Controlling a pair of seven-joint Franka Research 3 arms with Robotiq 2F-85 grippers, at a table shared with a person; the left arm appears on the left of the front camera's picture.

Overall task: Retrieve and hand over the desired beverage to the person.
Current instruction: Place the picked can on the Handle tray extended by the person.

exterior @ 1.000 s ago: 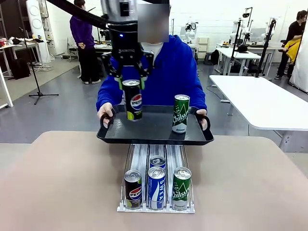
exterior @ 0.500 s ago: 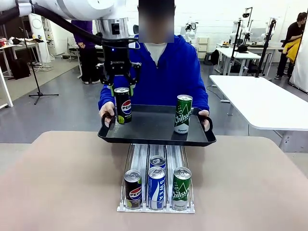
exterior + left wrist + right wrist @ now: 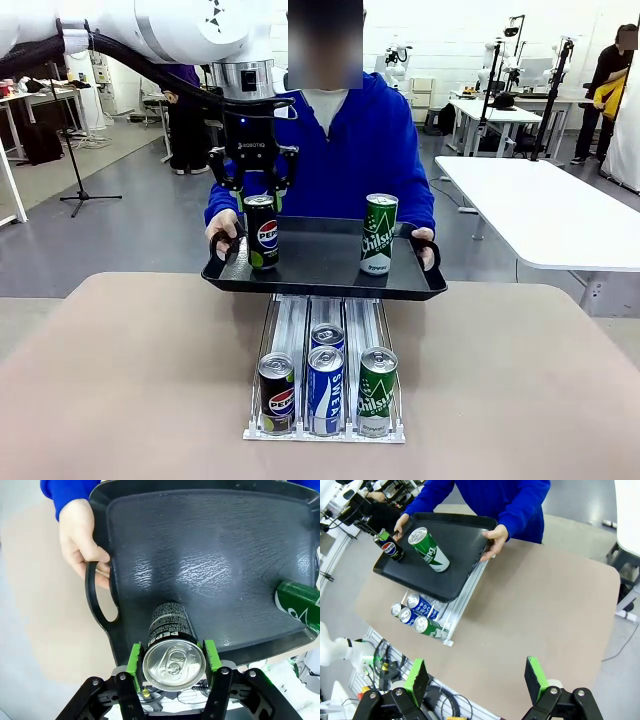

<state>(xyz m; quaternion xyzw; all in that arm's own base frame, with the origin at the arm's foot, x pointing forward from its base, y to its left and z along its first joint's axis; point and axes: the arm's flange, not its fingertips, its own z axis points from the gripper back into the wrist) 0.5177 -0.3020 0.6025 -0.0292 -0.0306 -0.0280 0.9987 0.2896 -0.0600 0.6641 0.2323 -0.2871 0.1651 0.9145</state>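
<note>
While the person (image 3: 345,140) in the royal-blue hoodie holds a black tray (image 3: 325,270) out over the far edge of the table (image 3: 130,380), the left gripper (image 3: 254,190) is clamped on the top of a black Pepsi can (image 3: 262,232) at the tray's left end. From the front, the can is upright with its base at the tray floor, though I can't tell for sure if it's fully resting there or a hair above. In the left wrist view, the green pads (image 3: 134,657) press both sides of the can's rim, and one hand (image 3: 82,540) curls through the tray's loop handle right beside it.

A green Chilsung can (image 3: 377,234) stands upright toward the right side of the tray, well apart from the Pepsi. The person's other hand (image 3: 422,245) grips the right handle.

Below the tray, on the near side of the table, sits a clear can dispenser rack (image 3: 325,420) with three lanes: another Pepsi can (image 3: 276,392) at front left, a blue can (image 3: 325,388) in the middle with a second one (image 3: 327,336) behind it, and a green can (image 3: 377,391) on the right.

The right gripper (image 3: 476,679) hangs high over the table, jaws spread wide with nothing between them, looking down on the whole setup.
</note>
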